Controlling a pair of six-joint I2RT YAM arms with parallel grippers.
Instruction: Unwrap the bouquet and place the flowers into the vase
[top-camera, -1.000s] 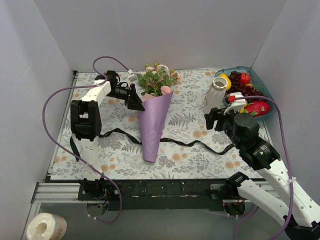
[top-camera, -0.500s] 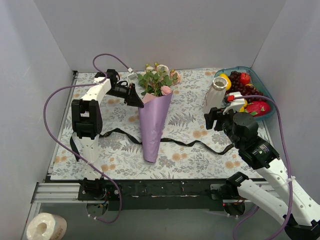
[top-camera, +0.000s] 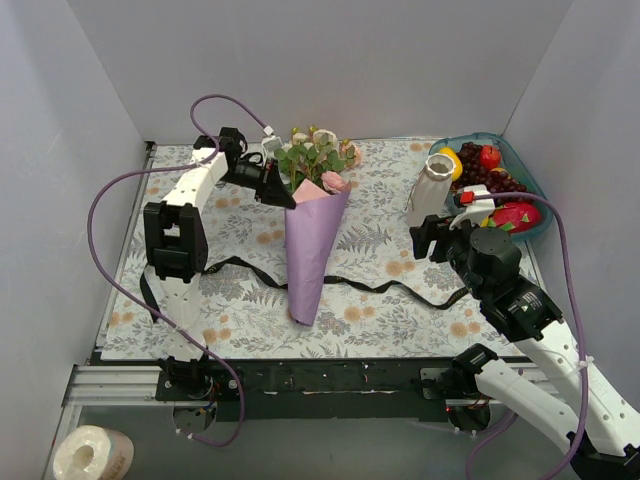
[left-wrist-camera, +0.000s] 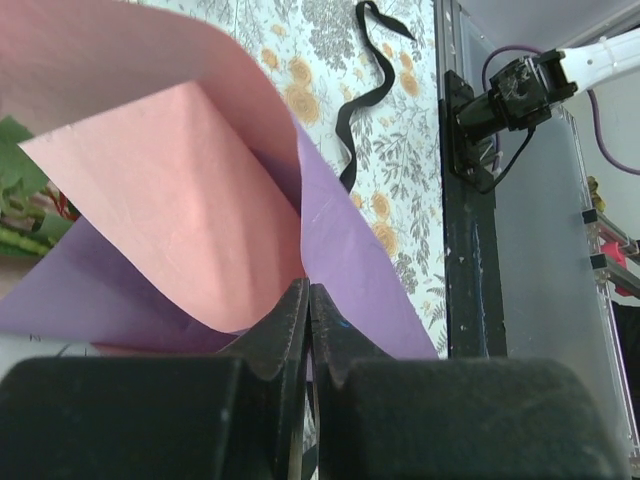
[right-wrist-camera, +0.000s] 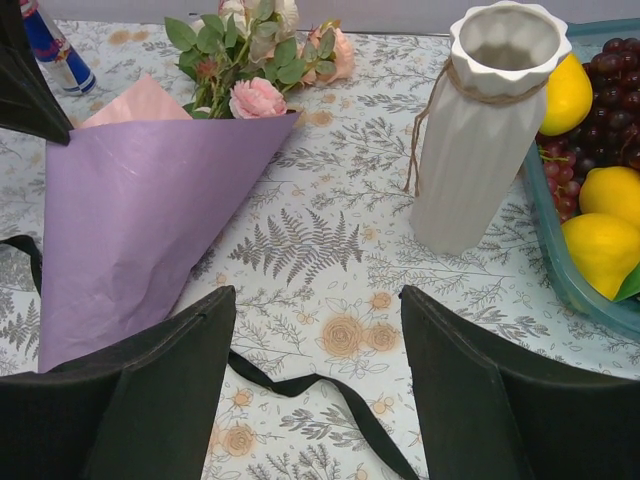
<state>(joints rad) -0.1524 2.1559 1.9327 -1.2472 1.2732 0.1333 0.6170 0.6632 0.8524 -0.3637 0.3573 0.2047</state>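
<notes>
The bouquet (top-camera: 313, 250) lies as a purple paper cone on the floral mat, its narrow end toward the near edge. The flowers (top-camera: 315, 160) stick out of its far, wide end, pink and peach blooms among green leaves. My left gripper (top-camera: 285, 198) is shut on the upper left edge of the paper; in the left wrist view the gripper (left-wrist-camera: 308, 300) pinches the sheet where the pink face (left-wrist-camera: 180, 200) meets the purple. The vase (top-camera: 432, 188) stands upright at the right. My right gripper (right-wrist-camera: 316, 295) hangs open and empty over the mat, near the vase (right-wrist-camera: 480, 130).
A loose black ribbon (top-camera: 380, 285) snakes across the mat under the cone's lower part. A teal fruit bowl (top-camera: 533, 188) sits at the far right beside the vase. A small blue-red can (right-wrist-camera: 55, 45) stands behind the bouquet. Grey walls enclose three sides.
My left gripper has closed on the paper's upper edge and lifted it slightly up and right, so the cone's wide end has shifted right. The right arm has barely moved.
</notes>
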